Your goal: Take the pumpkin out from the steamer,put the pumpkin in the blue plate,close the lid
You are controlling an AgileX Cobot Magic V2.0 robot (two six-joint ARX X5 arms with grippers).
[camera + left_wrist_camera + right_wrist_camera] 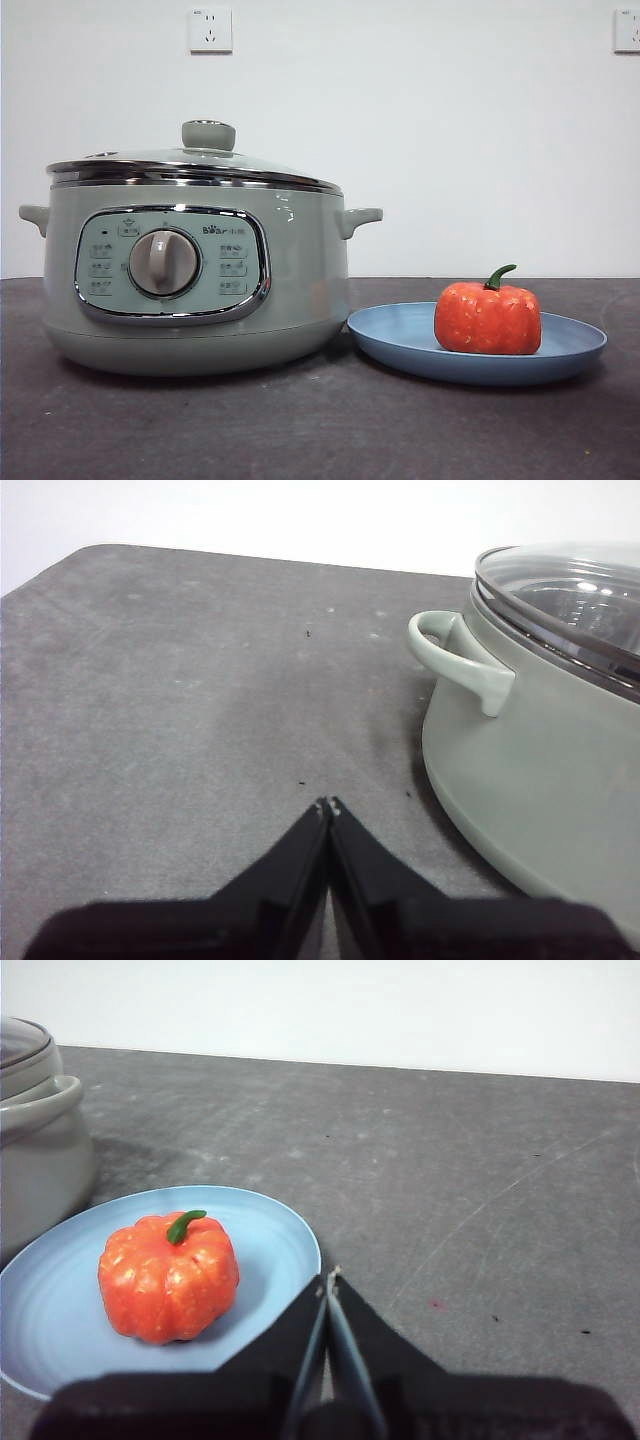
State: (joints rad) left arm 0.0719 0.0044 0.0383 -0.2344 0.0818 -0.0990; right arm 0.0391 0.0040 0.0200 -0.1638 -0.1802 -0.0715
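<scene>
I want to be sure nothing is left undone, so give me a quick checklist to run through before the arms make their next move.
1. Pumpkin out of the steamer: ok, it is outside the pot.
2. Pumpkin on the blue plate: ok, it sits upright inside the rim, stem up.
3. Lid on the steamer: ok, it rests level on the rim, knob on top.
4. Left hand free: ok, shut on nothing, above bare table beside the steamer's handle.
5. Right hand free: ok, shut on nothing, beside the plate's edge, apart from the pumpkin.
6. Lid seated all the way round: cannot tell, the far rim is hidden.
</scene>
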